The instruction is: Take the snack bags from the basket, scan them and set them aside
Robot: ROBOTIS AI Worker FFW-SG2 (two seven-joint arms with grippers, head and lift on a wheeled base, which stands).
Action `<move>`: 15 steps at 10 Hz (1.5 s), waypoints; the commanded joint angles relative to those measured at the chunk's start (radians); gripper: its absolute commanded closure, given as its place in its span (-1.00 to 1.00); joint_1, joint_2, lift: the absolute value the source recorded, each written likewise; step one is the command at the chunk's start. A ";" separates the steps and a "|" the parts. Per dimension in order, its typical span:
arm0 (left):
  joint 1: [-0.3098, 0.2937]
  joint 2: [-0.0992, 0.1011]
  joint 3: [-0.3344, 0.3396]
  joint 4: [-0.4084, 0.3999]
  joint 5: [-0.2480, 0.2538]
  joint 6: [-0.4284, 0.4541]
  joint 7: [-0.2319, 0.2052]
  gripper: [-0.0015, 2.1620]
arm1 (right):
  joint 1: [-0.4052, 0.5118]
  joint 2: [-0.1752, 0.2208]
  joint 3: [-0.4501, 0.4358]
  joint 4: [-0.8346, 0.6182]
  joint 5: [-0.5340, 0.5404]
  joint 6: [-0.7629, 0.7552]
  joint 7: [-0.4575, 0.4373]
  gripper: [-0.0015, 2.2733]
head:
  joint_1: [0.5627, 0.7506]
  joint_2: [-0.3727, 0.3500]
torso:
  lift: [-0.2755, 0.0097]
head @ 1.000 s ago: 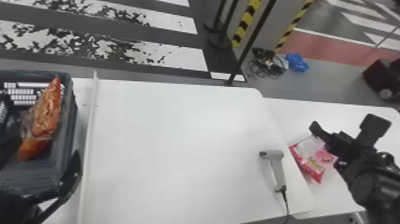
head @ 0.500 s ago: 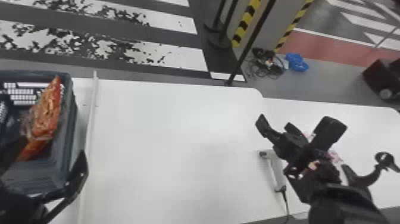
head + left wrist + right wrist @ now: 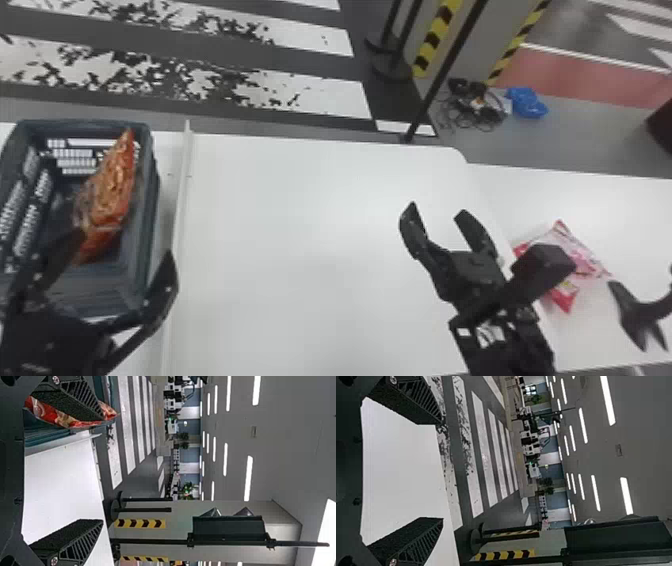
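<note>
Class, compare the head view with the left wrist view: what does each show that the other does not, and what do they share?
Head view: the pink snack bag, the right gripper, the blue item on the floor.

Left wrist view: the ceiling lights.

Both: the red snack bag, the basket, the left gripper.

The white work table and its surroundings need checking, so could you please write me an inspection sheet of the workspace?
Surface: white tabletop, with a thin raised white strip beside the basket.
Job's things: orange-red snack bag inside the dark blue-grey plastic basket; pink-and-red snack bag on the right, partly hidden.
Clutter: crumpled blue item on the floor beyond the table.
Grippers: left gripper open at the basket's near end; right gripper open over the table.
Cables: dark tangle beside the blue item.
Surroundings: black-and-white striped floor.
</note>
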 commanded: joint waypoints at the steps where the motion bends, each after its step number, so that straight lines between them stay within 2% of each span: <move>1: 0.000 -0.010 0.025 -0.002 0.030 0.001 0.022 -0.92 | 0.052 0.000 0.042 0.015 0.013 -0.116 -0.001 -0.94 | 0.41 -0.61 | 0.41; 2: 0.000 -0.023 0.057 -0.021 0.054 0.014 0.028 -0.92 | 0.062 -0.001 0.047 0.015 0.013 -0.134 -0.001 -0.94 | 0.41 -0.56 | 0.41; 3: -0.003 -0.028 0.072 -0.041 0.060 0.050 0.054 -0.92 | 0.065 -0.007 0.044 0.013 0.013 -0.137 -0.001 -0.94 | 0.41 -0.46 | 0.41; 4: -0.040 -0.045 0.077 -0.057 0.060 0.146 0.092 -0.92 | 0.070 -0.011 0.044 0.007 0.013 -0.137 -0.001 -0.94 | 0.41 -0.38 | 0.41; 6: -0.149 -0.082 0.074 -0.054 0.077 0.290 0.108 -0.92 | 0.078 -0.027 0.058 0.004 0.015 -0.143 0.001 -0.93 | 0.41 -0.29 | 0.41; 7: -0.207 -0.085 0.065 -0.040 0.088 0.351 0.117 -0.92 | 0.075 -0.037 0.062 0.006 0.016 -0.143 0.001 -0.93 | 0.41 -0.27 | 0.41; 8: -0.270 -0.086 0.043 0.002 0.095 0.391 0.149 -0.92 | 0.075 -0.046 0.062 0.007 0.016 -0.143 0.001 -0.93 | 0.41 -0.26 | 0.41; 10: -0.363 -0.089 -0.004 0.087 0.091 0.391 0.215 -0.93 | 0.076 -0.064 0.056 0.018 0.013 -0.143 0.001 -0.93 | 0.41 -0.25 | 0.41; 11: -0.403 -0.092 -0.011 0.126 0.091 0.443 0.227 -0.92 | 0.073 -0.069 0.056 0.026 0.013 -0.143 0.001 -0.93 | 0.41 -0.26 | 0.41; 12: -0.422 -0.095 -0.011 0.149 0.092 0.449 0.227 -0.92 | 0.067 -0.076 0.056 0.035 0.010 -0.143 0.001 -0.93 | 0.41 -0.28 | 0.41; 15: -0.425 -0.099 -0.009 0.153 0.082 0.495 0.261 -0.86 | 0.050 -0.083 0.056 0.061 0.004 -0.143 0.001 -0.93 | 0.41 -0.28 | 0.41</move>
